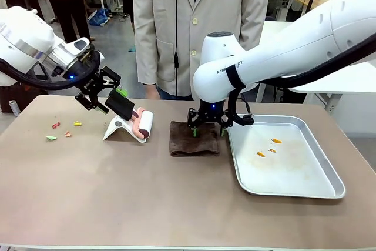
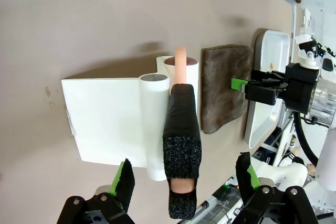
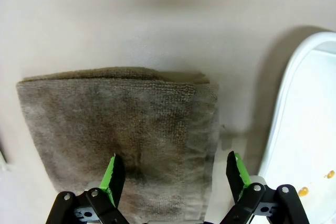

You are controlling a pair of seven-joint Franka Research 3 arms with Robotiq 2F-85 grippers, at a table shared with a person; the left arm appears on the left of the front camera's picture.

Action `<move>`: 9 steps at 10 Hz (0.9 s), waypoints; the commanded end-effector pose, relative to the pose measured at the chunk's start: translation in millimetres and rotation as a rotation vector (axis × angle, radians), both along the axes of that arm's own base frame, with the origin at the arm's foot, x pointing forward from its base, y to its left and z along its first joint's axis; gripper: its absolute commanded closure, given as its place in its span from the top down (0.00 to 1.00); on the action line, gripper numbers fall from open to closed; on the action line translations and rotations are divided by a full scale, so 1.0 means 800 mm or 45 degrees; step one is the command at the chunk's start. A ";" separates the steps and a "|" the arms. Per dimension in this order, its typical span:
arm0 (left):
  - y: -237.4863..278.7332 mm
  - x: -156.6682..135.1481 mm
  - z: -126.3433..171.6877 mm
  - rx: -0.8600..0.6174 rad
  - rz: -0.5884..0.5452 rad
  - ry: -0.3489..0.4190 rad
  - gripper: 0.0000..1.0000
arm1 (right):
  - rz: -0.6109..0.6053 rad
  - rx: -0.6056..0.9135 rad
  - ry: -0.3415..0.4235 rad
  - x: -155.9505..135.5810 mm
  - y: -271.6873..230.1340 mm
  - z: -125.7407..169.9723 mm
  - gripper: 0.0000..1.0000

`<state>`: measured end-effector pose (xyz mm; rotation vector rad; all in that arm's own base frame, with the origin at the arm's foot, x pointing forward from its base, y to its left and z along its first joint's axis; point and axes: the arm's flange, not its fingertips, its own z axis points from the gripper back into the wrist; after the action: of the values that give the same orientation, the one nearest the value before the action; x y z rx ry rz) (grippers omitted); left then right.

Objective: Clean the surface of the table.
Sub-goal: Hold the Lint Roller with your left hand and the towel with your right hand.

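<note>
The tabletop [image 1: 117, 192] lies beneath both: right jaws open over the brown cloth [image 3: 121, 129], left jaws open flanking the roller handle [image 2: 181, 145].

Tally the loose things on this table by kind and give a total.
Metal tray: 1
Orange bits in it: 3
Paper scraps on the table, at: 4
Brown cloth: 1
Lint roller: 1
White stand: 1
Total: 11

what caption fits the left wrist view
Open left gripper straddles the lint roller handle, cloth beside it on the table
</note>
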<state>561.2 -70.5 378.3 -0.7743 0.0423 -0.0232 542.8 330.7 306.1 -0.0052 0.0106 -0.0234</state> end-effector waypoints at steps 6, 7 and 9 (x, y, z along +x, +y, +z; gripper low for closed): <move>0.002 -0.007 0.001 0.012 0.006 -0.046 0.05 | -0.012 -0.012 0.052 0.005 0.005 -0.003 0.00; 0.002 -0.006 0.001 0.010 0.008 -0.052 0.00 | -0.014 -0.005 0.055 0.006 0.005 -0.004 0.00; 0.002 -0.007 0.001 0.006 0.023 -0.074 0.00 | -0.013 -0.006 0.063 0.006 0.005 -0.007 0.14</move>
<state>563.3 -67.9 379.2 -0.7636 0.0140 -0.0198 543.9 336.6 307.0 -0.0035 0.0376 -0.0289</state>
